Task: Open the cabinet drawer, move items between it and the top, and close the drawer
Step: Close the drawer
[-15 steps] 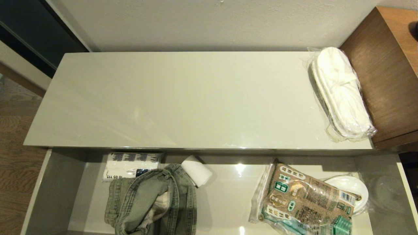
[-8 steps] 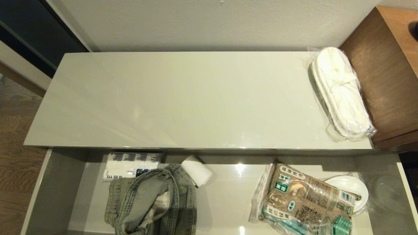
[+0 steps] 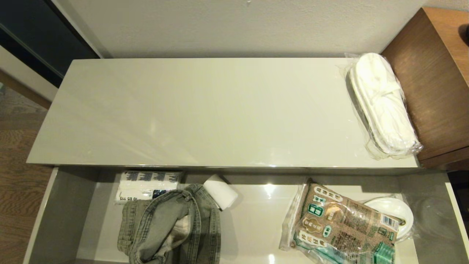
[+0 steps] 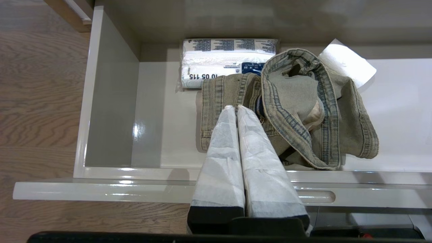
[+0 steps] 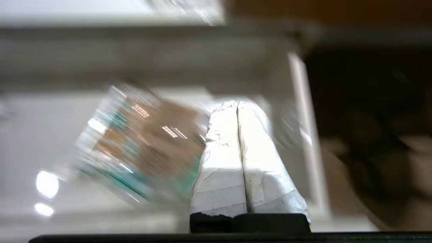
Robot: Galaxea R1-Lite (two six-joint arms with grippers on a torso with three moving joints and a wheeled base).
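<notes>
Drawer front [image 4: 101,189]: nearest edge, pulled out, cabinet drawer [image 3: 62,216] wide open below top edge.
L gripper [image 4: 235,107]: jaws clenched tight, nothing between them; hangs above denim garment [image 4: 297,111], not touching as far as visible. No change in its view of things.
R gripper [image 5: 237,103]: jaws pressed together, empty; whole view smeared, so arm likely mid-swing over right end of drawer, above brown packet [image 5: 152,141]. Not in head view.
Just changed: head view same as 1 s and 0.5 s back, no item shifted; only sign of motion = blur in R wrist view.
Meaning for task: drawer-open step done; transfers seem unfinished, denim in drawer, slippers up on top. R arm prob repositioning for next pick, target unclear.
Denim garment [image 3: 172,227]: crumpled heap, left-centre of drawer floor.
White paper roll [image 3: 221,191]: touching denim's far-right edge; could get dragged along w/ a denim grab.
Tissue pack [image 3: 146,185]: behind denim, partly under it, at drawer back.
Brown packet [image 3: 340,227]: right part of drawer, lying over white plates [image 3: 394,209] in clear wrap.
Top [image 3: 205,113]: glossy slab, mostly bare.
Slippers [image 3: 381,106]: in plastic wrap, far right end of top, just beside wood desk [image 3: 436,80]; tight side clearance for R gripper there.
Wall [image 3: 234,25]: behind top.
</notes>
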